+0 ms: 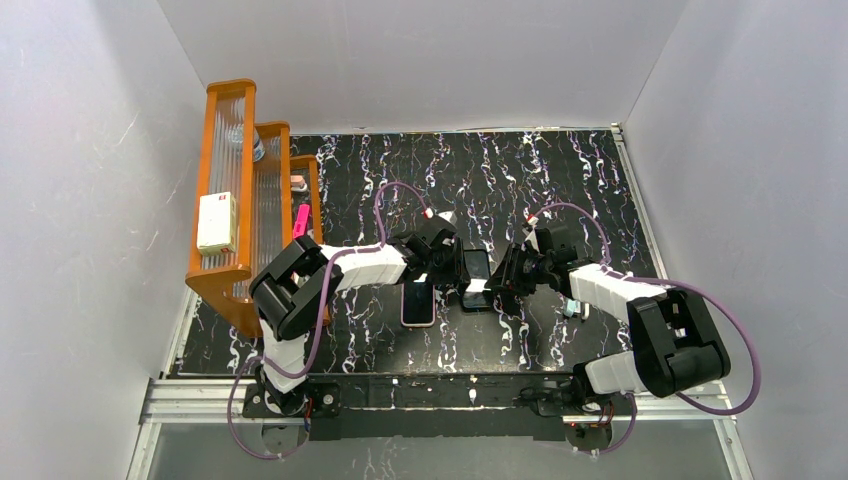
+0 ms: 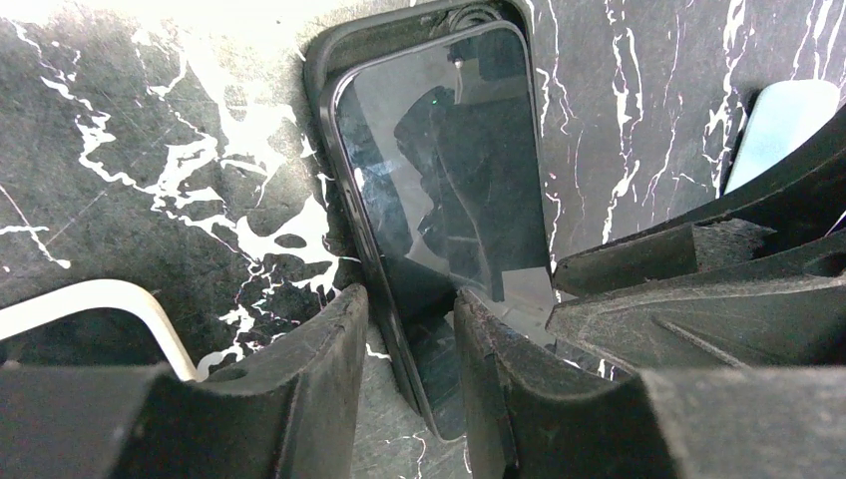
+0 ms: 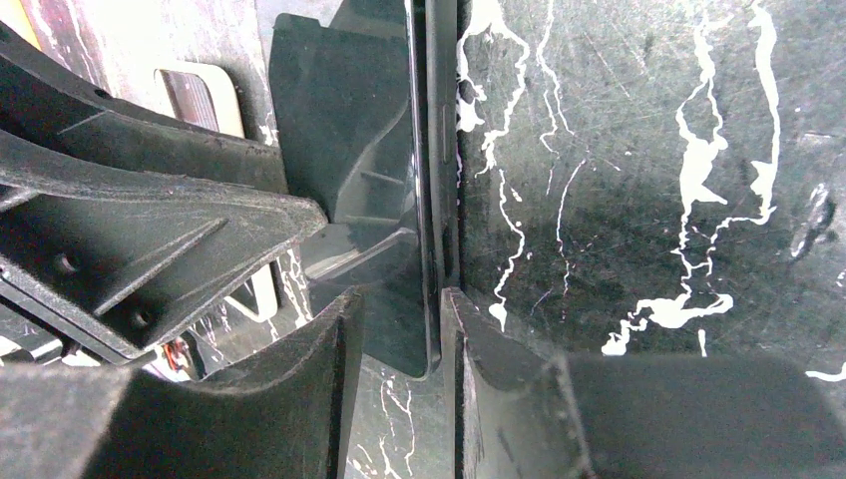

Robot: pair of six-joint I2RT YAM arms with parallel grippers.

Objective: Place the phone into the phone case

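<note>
An orange rack (image 1: pixel 228 200) is seen at the left of the black marbled table (image 1: pixel 560 180). Right of it another phone, pale pink at its rim, is laid flat near the phone (image 2: pixel 449 150). The left gripper (image 2: pixel 409 299) is set with its fingers narrowly parted about the phone's left long edge, the phone being laid over the black phone case and offset from its rim at the table's middle; whether that edge is truly clamped cannot be told. Farther right, the right gripper (image 3: pixel 399 299) is likewise placed astride the phone's edge, and its hold cannot be made out either.
</note>
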